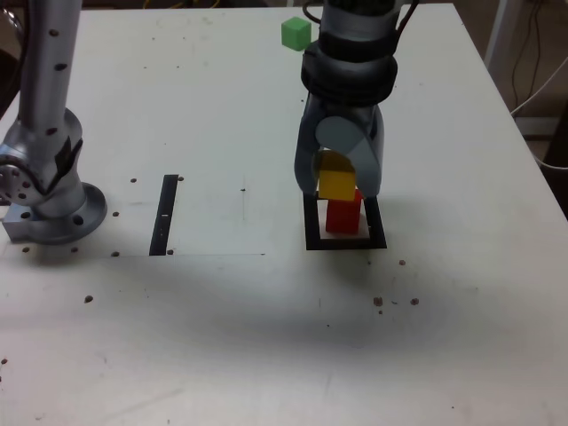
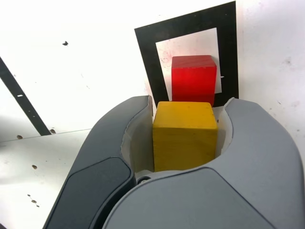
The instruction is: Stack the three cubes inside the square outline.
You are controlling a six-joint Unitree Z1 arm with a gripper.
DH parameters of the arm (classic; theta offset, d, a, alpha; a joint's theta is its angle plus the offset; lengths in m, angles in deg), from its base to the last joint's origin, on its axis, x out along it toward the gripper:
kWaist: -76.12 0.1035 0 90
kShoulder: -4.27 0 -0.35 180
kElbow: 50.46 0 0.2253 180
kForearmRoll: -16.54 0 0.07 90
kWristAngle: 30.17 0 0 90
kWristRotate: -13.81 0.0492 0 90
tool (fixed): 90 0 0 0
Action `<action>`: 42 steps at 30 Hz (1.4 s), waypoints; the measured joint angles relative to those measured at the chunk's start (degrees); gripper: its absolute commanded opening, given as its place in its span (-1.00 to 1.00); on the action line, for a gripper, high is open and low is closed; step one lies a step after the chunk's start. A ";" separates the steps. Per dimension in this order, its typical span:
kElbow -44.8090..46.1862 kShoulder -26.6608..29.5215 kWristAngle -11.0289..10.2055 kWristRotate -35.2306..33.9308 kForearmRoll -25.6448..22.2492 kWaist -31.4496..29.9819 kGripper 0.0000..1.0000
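End effector apparently clamped, downward-pointing

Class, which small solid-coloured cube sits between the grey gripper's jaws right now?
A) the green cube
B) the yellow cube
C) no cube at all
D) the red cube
B: the gripper is clamped on the yellow cube, above the red cube inside the black square outline; the green cube lies far off.

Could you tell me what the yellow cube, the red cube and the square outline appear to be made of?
Yellow cube: probably painted wood or hard plastic; matte, crisp edges, not deforming in the gripper.
Red cube: likely the same, with a slight sheen.
Square outline: looks like flat black tape or print, lying flush with the table.
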 measured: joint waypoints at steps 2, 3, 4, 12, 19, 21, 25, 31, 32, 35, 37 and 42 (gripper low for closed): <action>-0.60 -0.64 0.00 0.00 0.03 0.15 -0.48; -0.68 -1.02 0.00 0.00 0.10 0.27 -0.48; -0.66 -1.38 0.00 0.00 0.21 0.38 -0.48; 0.23 -2.48 -0.09 0.04 0.80 1.20 -0.47; 0.64 -2.86 -0.23 0.39 1.15 1.72 -0.43; 0.64 -2.91 -0.18 0.41 1.21 1.74 -0.42; 0.64 -3.13 -0.06 0.47 1.52 1.76 -0.37; 0.64 -3.90 0.03 0.75 1.88 1.78 -0.21; 0.64 -4.02 0.03 0.80 1.93 1.80 -0.19; 0.63 -4.08 0.03 1.06 2.06 1.98 -0.13; 0.64 -4.09 0.03 1.21 2.07 2.14 -0.06; 0.60 -4.23 0.01 1.74 2.15 2.23 0.51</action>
